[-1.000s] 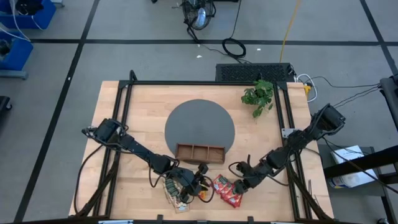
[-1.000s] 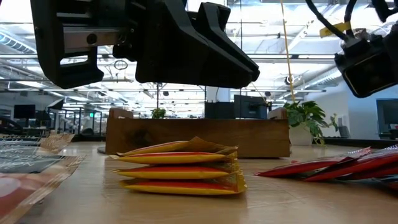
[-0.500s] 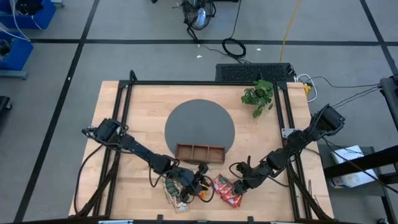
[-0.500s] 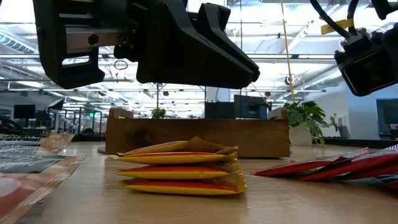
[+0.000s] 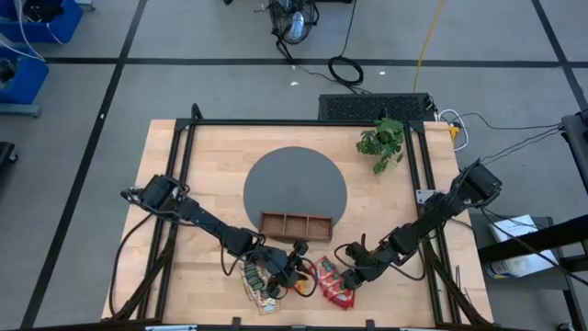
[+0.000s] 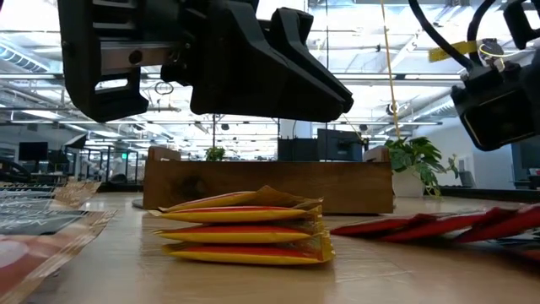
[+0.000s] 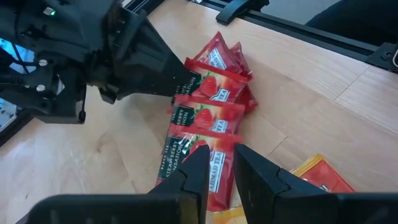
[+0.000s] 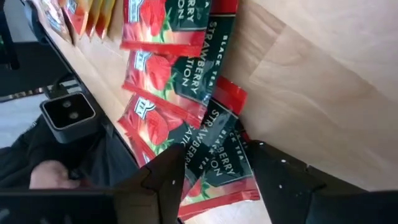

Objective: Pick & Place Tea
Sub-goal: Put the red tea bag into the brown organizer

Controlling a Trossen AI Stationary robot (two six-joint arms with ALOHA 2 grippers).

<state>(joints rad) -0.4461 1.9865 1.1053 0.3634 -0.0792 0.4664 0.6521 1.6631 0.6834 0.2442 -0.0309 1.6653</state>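
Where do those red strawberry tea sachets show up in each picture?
High view: red tea sachets near the table's front edge, by the right gripper.
Low view: at right.
Left wrist view: centre.
Right wrist view: centre.
Shared landmark: the right gripper.

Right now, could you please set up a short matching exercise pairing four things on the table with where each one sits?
Things:
1. potted plant
2. wooden tray
3. red tea sachets
4. orange-yellow sachet stack

Places:
A. under the right gripper
B. far right part of the table
C. at the near edge of the round grey mat
D. under the left gripper

Pairs: 1-B, 2-C, 3-A, 4-D
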